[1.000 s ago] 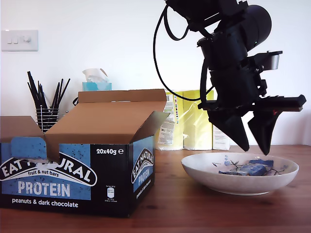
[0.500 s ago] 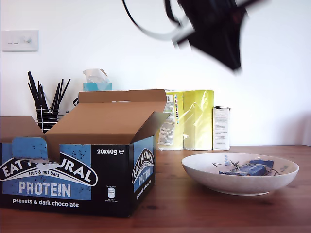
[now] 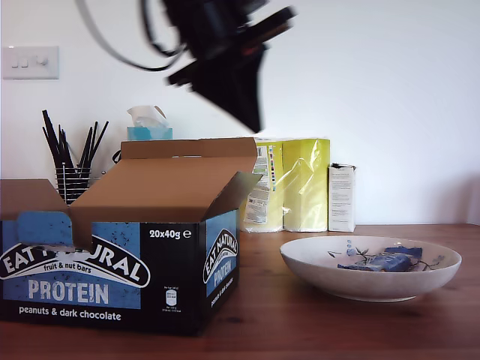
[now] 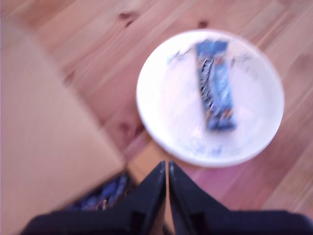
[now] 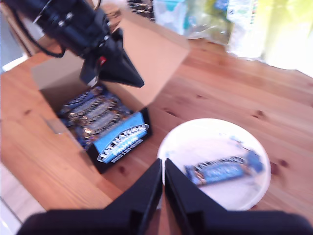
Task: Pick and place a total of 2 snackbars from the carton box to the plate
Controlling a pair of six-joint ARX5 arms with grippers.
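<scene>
Wooden table [image 3: 300,315], white wall behind. Exterior view's left: open carton box [image 3: 112,262], snackbars [image 5: 93,113] inside. Above it, first gripper [image 3: 238,101], blurred, jaws together, empty. Exterior view's right: plate [image 3: 370,267] holding one snackbar [image 3: 379,261]. Second gripper [image 5: 163,171] shut, empty. Risk: clipping raised flap on descent.

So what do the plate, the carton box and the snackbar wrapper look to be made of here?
The plate looks like glazed ceramic: smooth cream-white wall, painted blue pattern inside. The carton box looks like cardboard: matte brown flaps, printed black and blue outer faces. The snackbar on the plate seems wrapped in shiny plastic or foil film, judging by its glossy blue surface; blur leaves which one open.
</scene>
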